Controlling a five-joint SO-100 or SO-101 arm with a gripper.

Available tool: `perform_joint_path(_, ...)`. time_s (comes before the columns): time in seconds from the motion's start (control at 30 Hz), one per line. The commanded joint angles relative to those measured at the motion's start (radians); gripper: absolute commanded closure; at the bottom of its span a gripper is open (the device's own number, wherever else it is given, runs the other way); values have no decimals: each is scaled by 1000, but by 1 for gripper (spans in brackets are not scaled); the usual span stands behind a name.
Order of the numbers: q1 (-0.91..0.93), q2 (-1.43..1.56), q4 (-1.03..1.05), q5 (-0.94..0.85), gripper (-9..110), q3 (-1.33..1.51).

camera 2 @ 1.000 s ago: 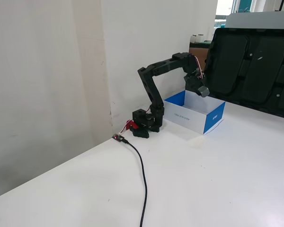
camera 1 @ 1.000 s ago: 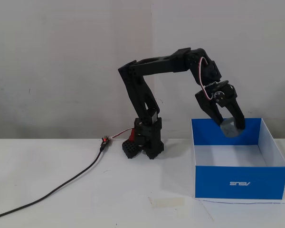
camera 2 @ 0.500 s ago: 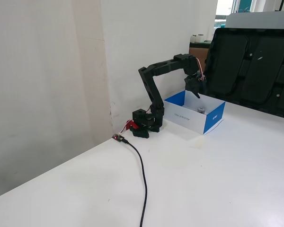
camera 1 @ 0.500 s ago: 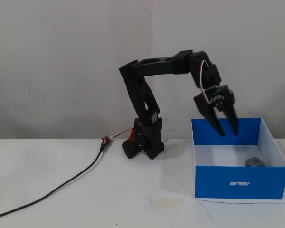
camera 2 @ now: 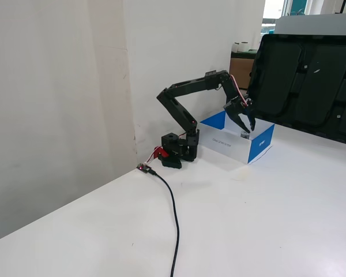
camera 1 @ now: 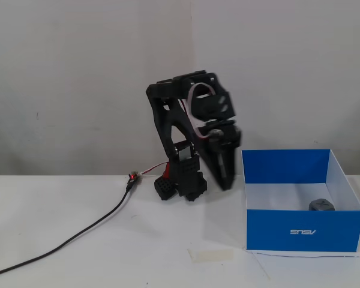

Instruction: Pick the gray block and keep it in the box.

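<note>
The gray block (camera 1: 321, 205) lies on the white floor of the blue box (camera 1: 303, 231), near its front right corner in a fixed view. My gripper (camera 1: 224, 185) hangs pointing down to the left of the box, outside it and between it and the arm's base (camera 1: 181, 183). In the other fixed view the gripper (camera 2: 248, 128) shows two closed fingers with nothing between them, in front of the box (camera 2: 260, 145). The block is small but visible there.
A black cable (camera 1: 78, 231) runs from a small red connector (camera 1: 132, 177) across the table's left side. A strip of tape (camera 1: 211, 255) lies in front of the box. A large black panel (camera 2: 311, 81) leans behind the box, beside the wall.
The gripper opened over the box and the block fell onto its floor. The arm then swung away, carrying the empty gripper out of the box.
</note>
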Motion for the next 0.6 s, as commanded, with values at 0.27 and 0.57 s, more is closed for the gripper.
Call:
perform_joint_path(0.27,495,176,-336,8,101,265)
perform_joint_path(0.57,604,626,-514,104,101,701)
